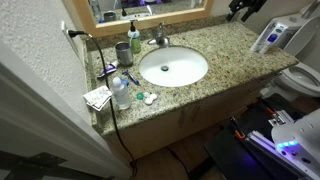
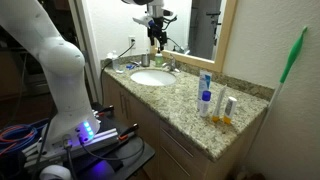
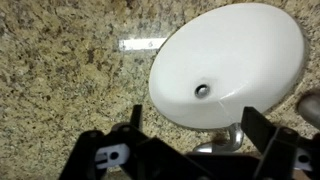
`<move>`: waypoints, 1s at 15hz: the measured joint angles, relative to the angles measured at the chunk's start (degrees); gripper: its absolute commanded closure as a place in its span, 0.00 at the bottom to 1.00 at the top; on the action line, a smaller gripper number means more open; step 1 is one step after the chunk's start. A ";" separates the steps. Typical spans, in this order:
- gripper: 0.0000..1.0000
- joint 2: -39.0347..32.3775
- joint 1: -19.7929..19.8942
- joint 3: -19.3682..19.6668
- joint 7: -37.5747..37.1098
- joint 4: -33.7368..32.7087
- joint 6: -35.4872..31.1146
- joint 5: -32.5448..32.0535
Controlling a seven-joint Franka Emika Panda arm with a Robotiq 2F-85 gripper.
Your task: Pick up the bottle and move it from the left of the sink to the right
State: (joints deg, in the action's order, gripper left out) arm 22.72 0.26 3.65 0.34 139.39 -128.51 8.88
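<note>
Wrist view: pincer (image 3: pixel 195 128) wide open, empty over the sink (image 3: pixel 235 55); next, likely, reach the bottle (image 1: pixel 120 93), lower left in an exterior view.

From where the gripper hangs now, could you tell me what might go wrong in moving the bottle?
1. The open gripper hangs over the faucet; a straight descent could strike it.
2. The bottle stands beside papers and a cable; the gripper may snag or knock them.
3. Upright tubes stand on the other side of the sink; setting the bottle down near them could topple them.
</note>
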 measured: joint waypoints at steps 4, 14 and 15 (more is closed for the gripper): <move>0.00 0.00 0.00 0.00 0.00 0.00 0.00 0.00; 0.00 -10.97 -11.06 -14.91 0.46 -17.63 3.63 -5.56; 0.00 -12.29 -11.98 -16.03 0.41 -20.34 4.80 -6.18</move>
State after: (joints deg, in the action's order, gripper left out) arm 10.43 -11.72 -12.38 0.76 119.05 -123.70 2.70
